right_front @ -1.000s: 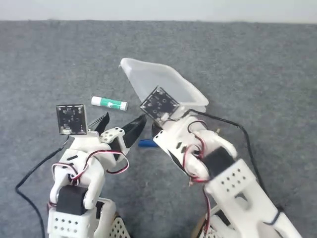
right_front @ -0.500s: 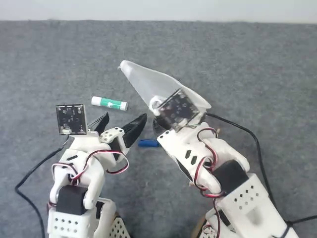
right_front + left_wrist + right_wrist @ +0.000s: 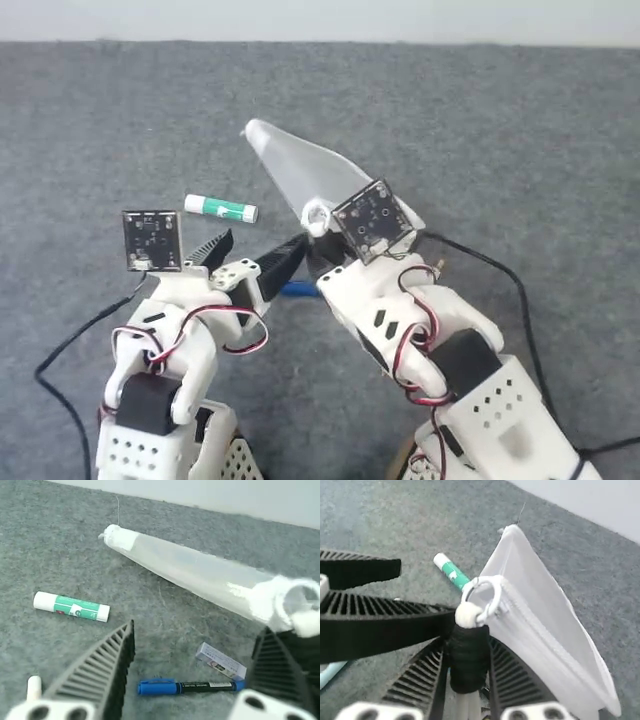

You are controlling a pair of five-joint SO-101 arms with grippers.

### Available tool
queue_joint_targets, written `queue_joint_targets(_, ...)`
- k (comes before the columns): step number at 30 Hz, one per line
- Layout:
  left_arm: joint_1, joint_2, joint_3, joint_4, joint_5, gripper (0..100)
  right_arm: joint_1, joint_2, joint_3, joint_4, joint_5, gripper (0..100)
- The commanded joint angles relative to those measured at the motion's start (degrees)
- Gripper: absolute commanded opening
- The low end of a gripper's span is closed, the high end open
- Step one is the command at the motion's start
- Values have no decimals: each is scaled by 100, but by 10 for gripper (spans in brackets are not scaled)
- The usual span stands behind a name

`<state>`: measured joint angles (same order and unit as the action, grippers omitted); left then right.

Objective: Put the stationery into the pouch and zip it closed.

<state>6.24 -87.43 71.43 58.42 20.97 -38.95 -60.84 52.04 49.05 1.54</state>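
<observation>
light: bright, even | shadows: soft, faint | glare: mild sheen on pouch [image 3: 200, 575]

The high camera looks down from the rear; both wrist cameras face forward, sharing the pouch [image 3: 305, 170].

Right hand [image 3: 318, 232] tipped the pouch [image 3: 300, 170] edge-on; left hand [image 3: 262, 243] edged to the right.
</observation>
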Motion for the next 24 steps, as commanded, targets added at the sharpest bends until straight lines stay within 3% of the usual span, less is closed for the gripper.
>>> queue_joint_targets(1,26,-97,-321,18,193,356,-31,-171,-35,-57,185,6)
queue_joint_targets(17,79,-97,-365,88,202,357,-66,-171,0,-4,220,6)
queue_joint_targets(24,79,-88,-242,35,237,357,-435,-171,62,180,396,6)
